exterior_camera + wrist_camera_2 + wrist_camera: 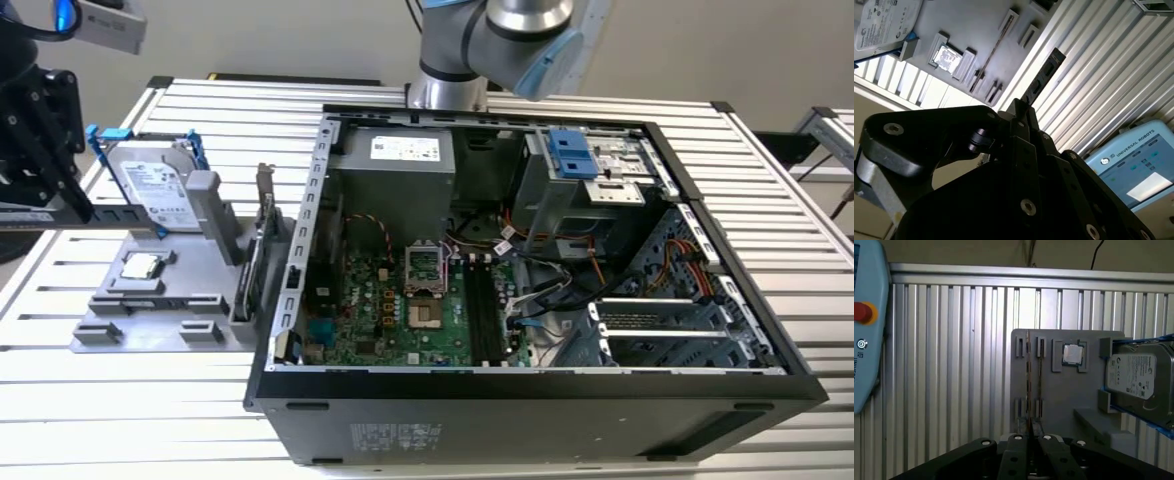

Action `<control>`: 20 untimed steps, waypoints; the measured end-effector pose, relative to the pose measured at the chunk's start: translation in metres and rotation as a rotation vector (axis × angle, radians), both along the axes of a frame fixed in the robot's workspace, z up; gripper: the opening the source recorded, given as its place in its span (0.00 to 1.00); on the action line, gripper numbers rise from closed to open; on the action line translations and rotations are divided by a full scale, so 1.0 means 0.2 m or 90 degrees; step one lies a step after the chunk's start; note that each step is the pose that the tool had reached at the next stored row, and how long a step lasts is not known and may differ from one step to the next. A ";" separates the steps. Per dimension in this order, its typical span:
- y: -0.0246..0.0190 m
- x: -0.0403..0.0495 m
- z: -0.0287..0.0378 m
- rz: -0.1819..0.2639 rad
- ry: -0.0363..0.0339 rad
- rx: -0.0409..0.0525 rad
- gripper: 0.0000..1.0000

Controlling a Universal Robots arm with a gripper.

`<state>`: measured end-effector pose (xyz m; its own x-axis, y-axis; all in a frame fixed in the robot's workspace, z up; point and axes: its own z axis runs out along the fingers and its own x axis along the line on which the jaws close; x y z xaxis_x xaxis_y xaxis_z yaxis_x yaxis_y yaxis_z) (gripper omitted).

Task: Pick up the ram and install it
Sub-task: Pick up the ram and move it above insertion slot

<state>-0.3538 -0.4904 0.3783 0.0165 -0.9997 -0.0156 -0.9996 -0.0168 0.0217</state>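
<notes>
One ram (1043, 75) in the pincer (1021, 106), hard drive (1139, 382) and processor (1073, 354) nearby.

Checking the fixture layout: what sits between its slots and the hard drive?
The processor chip, in its recess between the slots and the hard drive, in the first wrist view.

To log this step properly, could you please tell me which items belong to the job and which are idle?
In use: ram, held in the gripper; open computer case with its memory slots.
Lying about: hard drive, processor chip, teach pendant.
</notes>
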 end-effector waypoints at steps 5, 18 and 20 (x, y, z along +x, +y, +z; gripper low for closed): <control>0.000 0.035 0.000 0.000 0.0000 0.0000 0.00; 0.000 0.069 0.019 0.000 0.0003 0.0000 0.00; 0.000 0.080 0.019 0.000 0.0003 0.0000 0.00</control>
<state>-0.3378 -0.4904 0.3821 0.0165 -0.9997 -0.0156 -0.9996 -0.0168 0.0222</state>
